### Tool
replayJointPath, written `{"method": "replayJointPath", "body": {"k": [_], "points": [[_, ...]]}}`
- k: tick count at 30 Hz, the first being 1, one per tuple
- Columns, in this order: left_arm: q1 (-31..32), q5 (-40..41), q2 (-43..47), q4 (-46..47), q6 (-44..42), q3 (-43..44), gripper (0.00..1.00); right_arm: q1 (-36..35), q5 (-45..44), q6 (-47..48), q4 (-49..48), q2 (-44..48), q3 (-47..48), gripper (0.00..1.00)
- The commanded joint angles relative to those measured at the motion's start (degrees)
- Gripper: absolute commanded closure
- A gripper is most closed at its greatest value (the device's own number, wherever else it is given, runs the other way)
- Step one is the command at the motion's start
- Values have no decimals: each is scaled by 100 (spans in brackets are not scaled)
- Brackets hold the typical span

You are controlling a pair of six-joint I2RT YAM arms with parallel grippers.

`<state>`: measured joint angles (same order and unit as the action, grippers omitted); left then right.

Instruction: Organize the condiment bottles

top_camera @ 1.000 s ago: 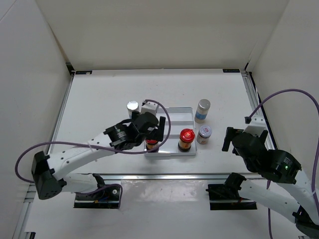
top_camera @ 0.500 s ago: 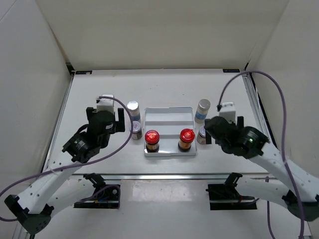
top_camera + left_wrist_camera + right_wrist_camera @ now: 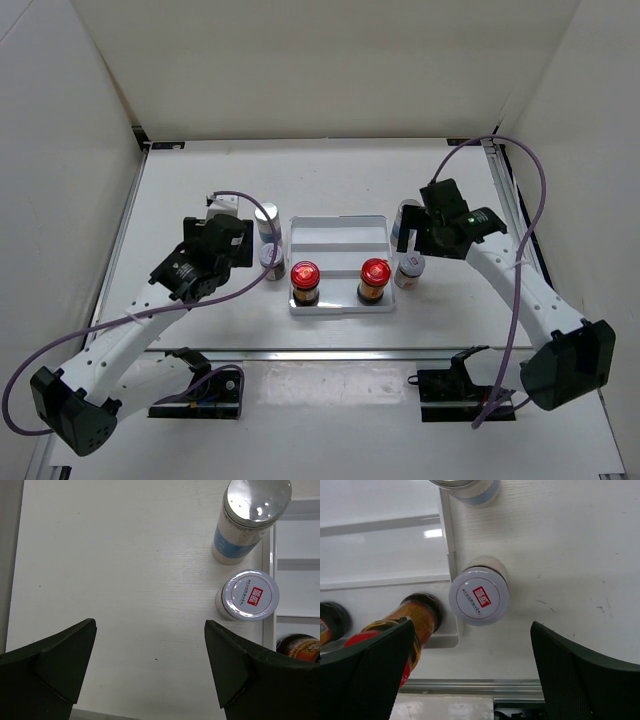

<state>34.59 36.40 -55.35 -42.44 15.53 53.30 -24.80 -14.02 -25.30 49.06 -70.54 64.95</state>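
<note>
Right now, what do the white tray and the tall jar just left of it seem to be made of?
The tray looks like glossy white plastic: it has moulded ridges and soft highlights. The tall jar has a cap that looks like polished metal, mirroring bright spots, though metallised plastic is possible. Its body could be glass or plastic; I cannot tell.

Two red-capped jars point(image 3: 305, 273) show brown contents; tall jars point(image 3: 241, 536) have silver caps, blue labels; short jars point(image 3: 479, 596) have grey caps with red squares; the tray point(image 3: 338, 222) is white.
</note>
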Motion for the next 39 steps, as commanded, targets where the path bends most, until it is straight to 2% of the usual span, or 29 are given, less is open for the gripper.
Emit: {"method": "replayJointPath", "body": {"k": [1, 7, 15, 24, 25, 31, 34, 35, 39], "points": [[-22, -54, 183, -2, 47, 190, 0, 229, 900, 280, -502, -336, -52, 0], [-22, -54, 183, -2, 47, 190, 0, 291, 1068, 219, -669, -802, -228, 0], [-22, -54, 183, -2, 47, 190, 0, 291, 550, 25, -722, -1242, -342, 0], [-22, 59, 77, -2, 47, 190, 0, 291, 436, 25, -775, -1243, -553, 29], [-22, 60, 138, -2, 47, 190, 0, 291, 383, 25, -705, -1190, -553, 37], [-22, 60, 200, -2, 47, 190, 0, 291, 93, 139, -301, -1015, -282, 66], [-22, 60, 200, -2, 47, 190, 0, 151, -222, 139, -178, -821, -115, 68], [-22, 60, 200, -2, 47, 190, 0, 98, -363, 139, -116, -760, -36, 76], [-22, 7, 323, -2, 47, 190, 0, -112, -716, 139, 104, -566, 273, 89]]}}
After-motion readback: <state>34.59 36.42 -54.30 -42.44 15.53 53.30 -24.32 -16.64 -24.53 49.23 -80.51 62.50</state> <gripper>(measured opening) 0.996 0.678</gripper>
